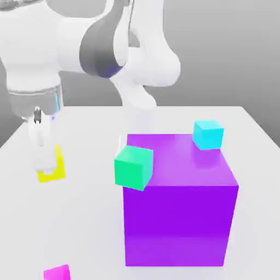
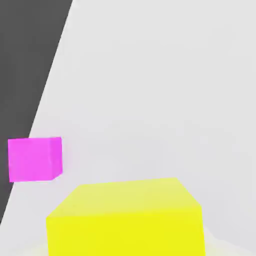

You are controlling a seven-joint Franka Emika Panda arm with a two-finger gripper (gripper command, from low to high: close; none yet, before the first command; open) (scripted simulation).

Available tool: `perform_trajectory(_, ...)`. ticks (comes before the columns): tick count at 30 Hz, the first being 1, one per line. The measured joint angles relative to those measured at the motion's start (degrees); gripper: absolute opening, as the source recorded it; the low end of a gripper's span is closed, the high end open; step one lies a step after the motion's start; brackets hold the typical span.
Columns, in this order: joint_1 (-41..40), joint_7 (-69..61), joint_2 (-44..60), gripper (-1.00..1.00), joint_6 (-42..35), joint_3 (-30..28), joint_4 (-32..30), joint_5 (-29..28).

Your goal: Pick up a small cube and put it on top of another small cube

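A small bright yellow cube (image 1: pixel 55 171) sits low at the white table's surface on the exterior view's left. My gripper (image 1: pixel 46 164) has come straight down on it, and its white fingers (image 1: pixel 40 153) are shut on the cube's sides, covering part of it. In the hand view the same yellow cube (image 2: pixel 125 220) lies very close under the hand, with a small magenta cube (image 2: pixel 35 159) beyond it near the table's edge. I cannot tell whether the yellow cube still touches the table.
A big purple cube (image 1: pixel 180 219) stands in the middle of the table (image 1: pixel 82 219). A green cube (image 1: pixel 133 167) shows against its upper left corner, a cyan cube (image 1: pixel 208 134) at its far top edge. The magenta cube (image 1: pixel 57 272) lies at the near left.
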Motion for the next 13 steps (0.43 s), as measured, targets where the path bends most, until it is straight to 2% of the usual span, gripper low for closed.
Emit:
perform_trajectory(5, 6.3, -0.7, -6.0, -1.00, -11.6, 5.5, 5.7, 2.7)
perform_trajectory(9, 7.3, -0.6, -4.3, -1.00, -5.7, 7.0, 1.5, 3.1)
perform_trajectory(10, 7.4, -0.6, -3.9, 1.00, -4.5, 7.2, 0.7, 3.1)
perform_trajectory(13, 7.4, -0.6, -3.9, 1.00, -4.5, 7.2, 0.7, 3.1)
